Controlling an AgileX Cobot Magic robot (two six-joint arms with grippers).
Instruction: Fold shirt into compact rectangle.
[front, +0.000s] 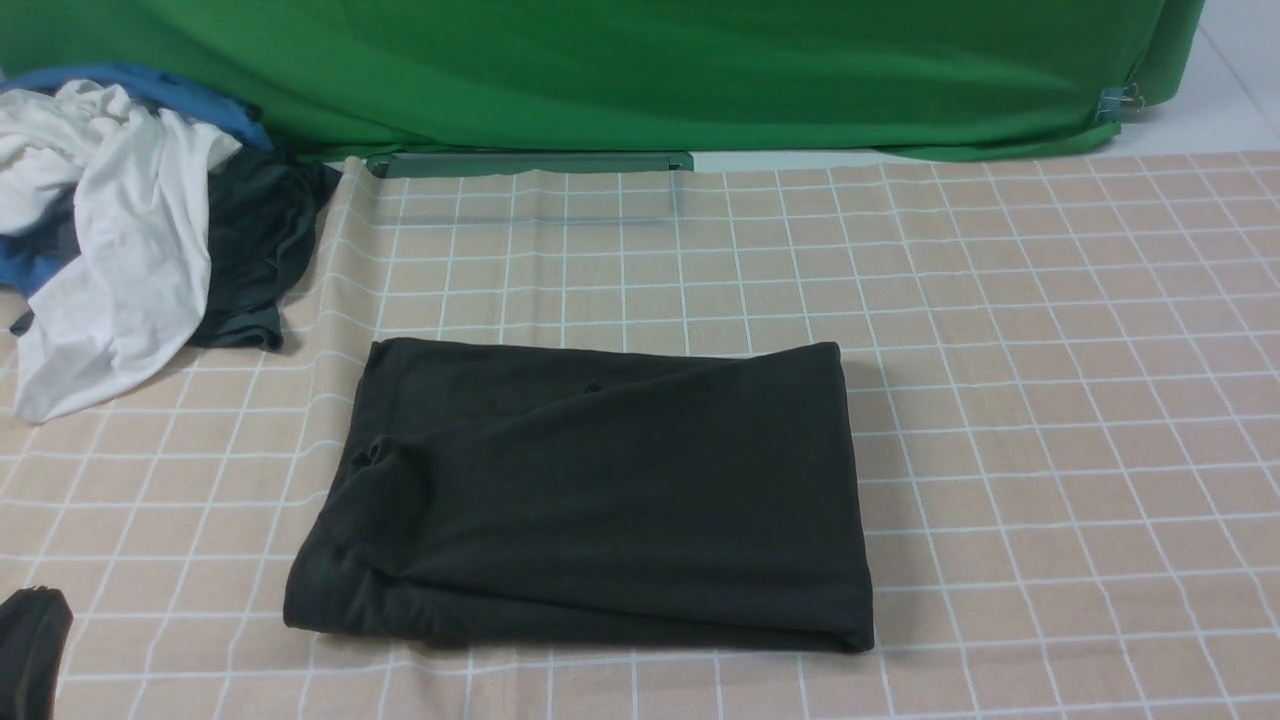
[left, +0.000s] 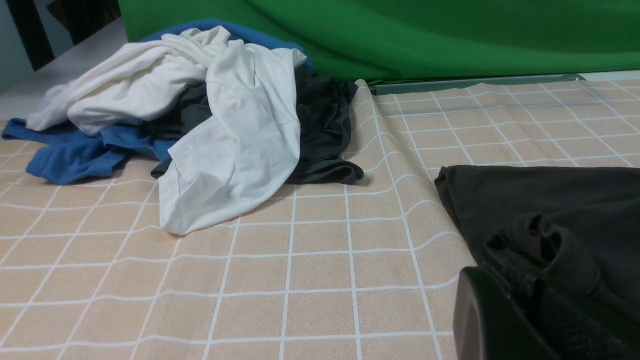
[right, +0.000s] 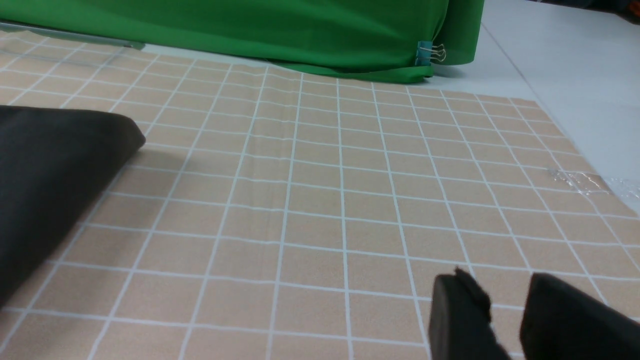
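Grippers: we see the left gripper (front: 30, 650) as a dark tip at the lower left corner of the front view, jaws closed together with nothing between them; the right gripper (right: 505, 320) shows only in its wrist view, at the lower right, jaws a narrow gap apart and empty, well above bare cloth.
Shirt: we find the shirt (front: 590, 495) folded into a rough black rectangle at the centre of the front view, lying flat, with a bunched fold at its left edge and a thicker layered edge along the bottom.
Tablecloth: we see a beige checked tablecloth (front: 1050, 420) under everything, rippled near the upper left.
Laundry pile: we note a white garment (front: 120, 240) draped over a blue garment (front: 190, 95) and a dark grey garment (front: 260, 250) in the upper left, apart from the shirt.
Backdrop: we see a green backdrop (front: 640, 70) across the top.
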